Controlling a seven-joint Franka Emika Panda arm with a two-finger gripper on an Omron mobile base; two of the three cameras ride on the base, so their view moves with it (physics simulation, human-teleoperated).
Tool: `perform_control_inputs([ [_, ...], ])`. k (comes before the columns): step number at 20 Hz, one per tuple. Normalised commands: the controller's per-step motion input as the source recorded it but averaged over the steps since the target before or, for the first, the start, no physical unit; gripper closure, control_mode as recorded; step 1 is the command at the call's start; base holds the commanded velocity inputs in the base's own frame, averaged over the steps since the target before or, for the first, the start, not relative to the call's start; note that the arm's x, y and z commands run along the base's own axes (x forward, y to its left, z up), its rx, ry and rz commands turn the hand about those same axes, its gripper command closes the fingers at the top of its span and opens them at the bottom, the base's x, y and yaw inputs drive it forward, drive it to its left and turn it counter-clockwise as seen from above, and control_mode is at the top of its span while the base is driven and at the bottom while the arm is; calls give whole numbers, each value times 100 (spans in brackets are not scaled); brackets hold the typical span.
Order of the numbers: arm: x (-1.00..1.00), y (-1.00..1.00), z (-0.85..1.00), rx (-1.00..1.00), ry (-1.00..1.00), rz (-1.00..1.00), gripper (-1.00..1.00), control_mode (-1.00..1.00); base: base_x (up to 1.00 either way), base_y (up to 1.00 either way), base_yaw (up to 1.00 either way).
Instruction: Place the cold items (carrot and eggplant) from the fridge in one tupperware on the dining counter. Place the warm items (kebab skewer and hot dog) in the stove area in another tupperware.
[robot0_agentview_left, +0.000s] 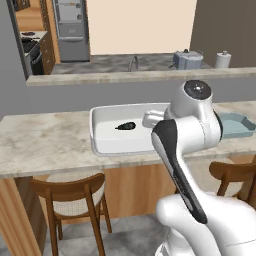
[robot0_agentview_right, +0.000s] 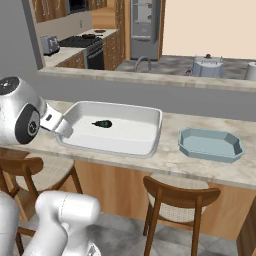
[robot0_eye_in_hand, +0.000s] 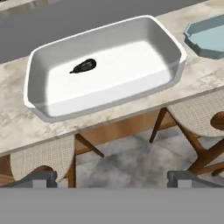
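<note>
While my claw (robot0_eye_in_hand: 111, 177) hangs wide and empty off the counter's (robot0_eye_in_hand: 17, 122) near edge, eggplant (robot0_eye_in_hand: 83, 66) lies in the white tub (robot0_eye_in_hand: 173, 41). Blue tub (robot0_eye_in_hand: 205, 37) sits near its right end.

1 eggplant (robot0_eye_in_hand: 83, 66) – in 1 white tupperware (robot0_eye_in_hand: 170, 41); 1 blue tupperware (robot0_agentview_right: 210, 145); 2 chairs (robot0_agentview_right: 180, 197) w/ woven seats.

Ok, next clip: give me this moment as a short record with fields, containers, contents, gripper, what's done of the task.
white tupperware: on the dining counter, holds one item
eggplant: lying inside the white tupperware, toward one end
blue tupperware: on the same counter beside the white one, nothing visible inside
gripper: open, holding nothing, off the counter's edge above the chairs
carrot: not in the white tupperware
progress: eggplant placed, the other items not yet in either container
</note>
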Motion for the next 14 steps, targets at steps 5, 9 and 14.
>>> perform_control_inputs([
  [5,-99,-16,23,0,-18,-11,-100,-100,0,0,0],
  [9,-21,-3,0,0,-3,-1,-100,100,-57,-16,-14],
  [14,0,0,0,0,0,0,-100,100,-84,-91,-17],
])
